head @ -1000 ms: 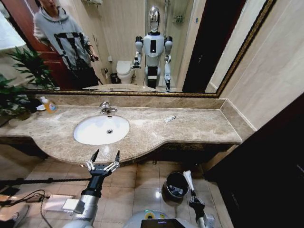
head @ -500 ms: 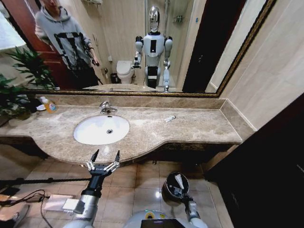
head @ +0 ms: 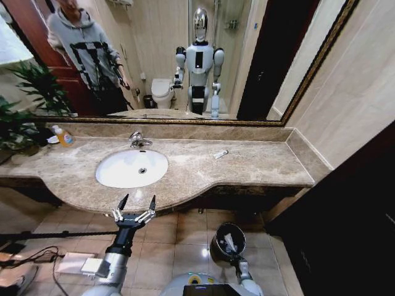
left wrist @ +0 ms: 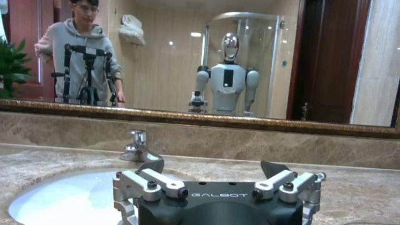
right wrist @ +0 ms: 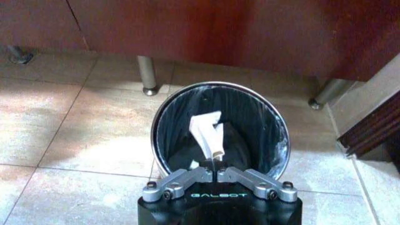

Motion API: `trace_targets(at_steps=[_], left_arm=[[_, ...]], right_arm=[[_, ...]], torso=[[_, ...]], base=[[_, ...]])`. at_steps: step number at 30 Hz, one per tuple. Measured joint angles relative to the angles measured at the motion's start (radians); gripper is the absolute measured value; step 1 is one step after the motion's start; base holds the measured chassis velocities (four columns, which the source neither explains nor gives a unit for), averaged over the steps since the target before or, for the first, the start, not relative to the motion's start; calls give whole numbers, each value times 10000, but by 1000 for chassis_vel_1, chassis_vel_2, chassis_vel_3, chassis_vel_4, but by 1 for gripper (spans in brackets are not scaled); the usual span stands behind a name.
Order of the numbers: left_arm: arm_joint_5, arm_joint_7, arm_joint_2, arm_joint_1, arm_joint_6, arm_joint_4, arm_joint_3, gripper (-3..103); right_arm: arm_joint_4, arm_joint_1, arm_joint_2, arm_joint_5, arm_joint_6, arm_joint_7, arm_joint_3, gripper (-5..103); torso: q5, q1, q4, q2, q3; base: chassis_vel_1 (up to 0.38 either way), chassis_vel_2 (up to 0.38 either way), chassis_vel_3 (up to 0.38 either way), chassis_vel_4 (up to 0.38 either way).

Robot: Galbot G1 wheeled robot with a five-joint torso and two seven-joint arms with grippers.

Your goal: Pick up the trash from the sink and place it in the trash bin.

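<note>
Right wrist view shows the right tool pinched shut on a white tube over the black trash bin, so the drop remains, while the left tool waits open at the bench's front edge, sink apparently clear, a few items on the bench.

Warm, even indoor light fills the room, ceiling lamps glint in the mirror, the floor shines, and the head view bows at its edges.
</note>
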Motion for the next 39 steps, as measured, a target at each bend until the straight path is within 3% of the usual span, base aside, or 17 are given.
trace_targets(at_steps=[13,21,24,31,37,39], left_arm=[[0,0,0,0,0,0,0,100],[0,0,0,0,-1,0,0,100],[0,0,0,0,0,0,0,100],[0,0,0,0,0,0,0,100],[0,0,0,0,0,1,0,100],[0,0,0,0,0,1,0,100]], right_arm=[[-1397,961,-178,301,110,-121,12,-3],[-1553,1115,-96,238,106,-122,34,29],[-1522,1055,-93,222,106,-122,32,34],[-1408,812,-98,245,147,-162,29,67],[-1405,646,-83,301,234,-192,29,83],[-1342,581,-84,313,259,-201,29,94]], torso=[[0,-1,0,0,-1],[-1,-1,0,0,-1],[-1,-1,0,0,-1],[-1,-1,0,0,-1],[-1,-2,-1,0,-1],[-1,-1,0,0,-1]], base=[[0,0,0,0],[0,0,0,0],[0,0,0,0],[0,0,0,0],[0,0,0,0],[0,0,0,0]])
